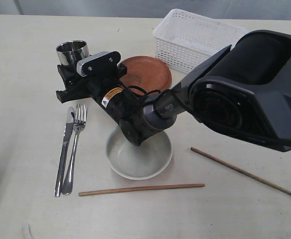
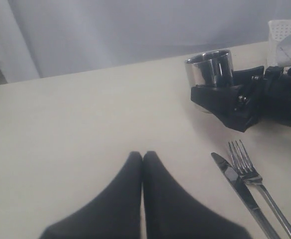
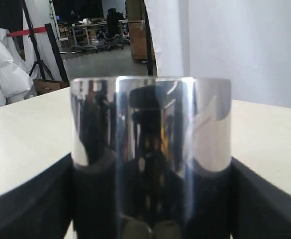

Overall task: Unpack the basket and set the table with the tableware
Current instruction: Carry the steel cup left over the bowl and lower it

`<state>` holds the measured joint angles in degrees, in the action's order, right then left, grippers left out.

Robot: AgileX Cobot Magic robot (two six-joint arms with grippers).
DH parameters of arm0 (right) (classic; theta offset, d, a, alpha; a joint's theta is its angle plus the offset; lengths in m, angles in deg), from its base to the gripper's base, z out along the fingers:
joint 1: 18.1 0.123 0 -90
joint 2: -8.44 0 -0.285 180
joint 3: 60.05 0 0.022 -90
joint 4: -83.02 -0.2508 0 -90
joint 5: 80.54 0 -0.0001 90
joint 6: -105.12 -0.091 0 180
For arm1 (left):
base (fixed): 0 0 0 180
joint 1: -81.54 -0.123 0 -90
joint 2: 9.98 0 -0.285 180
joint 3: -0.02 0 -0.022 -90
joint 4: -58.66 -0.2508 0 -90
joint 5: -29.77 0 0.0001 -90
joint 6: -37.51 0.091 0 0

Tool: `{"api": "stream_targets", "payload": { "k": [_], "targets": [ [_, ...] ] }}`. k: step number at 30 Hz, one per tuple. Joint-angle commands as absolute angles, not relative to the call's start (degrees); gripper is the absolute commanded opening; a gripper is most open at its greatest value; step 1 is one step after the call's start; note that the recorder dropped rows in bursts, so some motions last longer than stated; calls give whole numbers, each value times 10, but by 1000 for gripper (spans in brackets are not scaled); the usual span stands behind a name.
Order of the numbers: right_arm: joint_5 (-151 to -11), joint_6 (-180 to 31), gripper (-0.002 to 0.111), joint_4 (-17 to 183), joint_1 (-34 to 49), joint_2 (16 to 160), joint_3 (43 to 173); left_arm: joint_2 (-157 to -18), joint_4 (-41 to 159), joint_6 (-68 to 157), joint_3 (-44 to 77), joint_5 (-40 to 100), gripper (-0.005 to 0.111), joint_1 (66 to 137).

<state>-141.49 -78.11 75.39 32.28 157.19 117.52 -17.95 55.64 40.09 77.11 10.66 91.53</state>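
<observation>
Exterior view: my right arm lies stretched low over the bowl, and the right hand at its end is clamped on the steel cup. The cup stands upright, mouth up, its long axis vertical between the fingers. The plate sits just behind that hand and the basket farther back along the arm. The knife and fork lie side by side just off its near finger.

Left wrist view: my left hand has its fingers pressed together, holding nothing, well apart from the cup. The right arm is clearly the nearer one.

Right wrist view: the cup fills the gap, and both fingers lie flush against its lower wall. Its base is hidden here, so I can't be sure it rests on the surface, though it looks set down. I judge the next move is to let go and back straight off along the arm
</observation>
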Motion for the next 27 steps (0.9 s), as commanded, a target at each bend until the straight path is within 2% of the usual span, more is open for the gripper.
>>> {"api": "stream_targets", "payload": {
  "k": [1, 7, 15, 27],
  "targets": [
    [-1423, -779, 60, 763, 320, 1563, 1179, -178, 557, 401, 772, 109, 0, 914],
    [-1423, -779, 61, 763, 320, 1563, 1179, -178, 557, 401, 772, 109, 0, 914],
    [-1423, -778, 82, 756, 320, 1563, 1179, -178, 557, 401, 772, 109, 0, 914],
    [-1423, -778, 82, 756, 320, 1563, 1179, -178, 557, 401, 772, 109, 0, 914]
  ]
}}
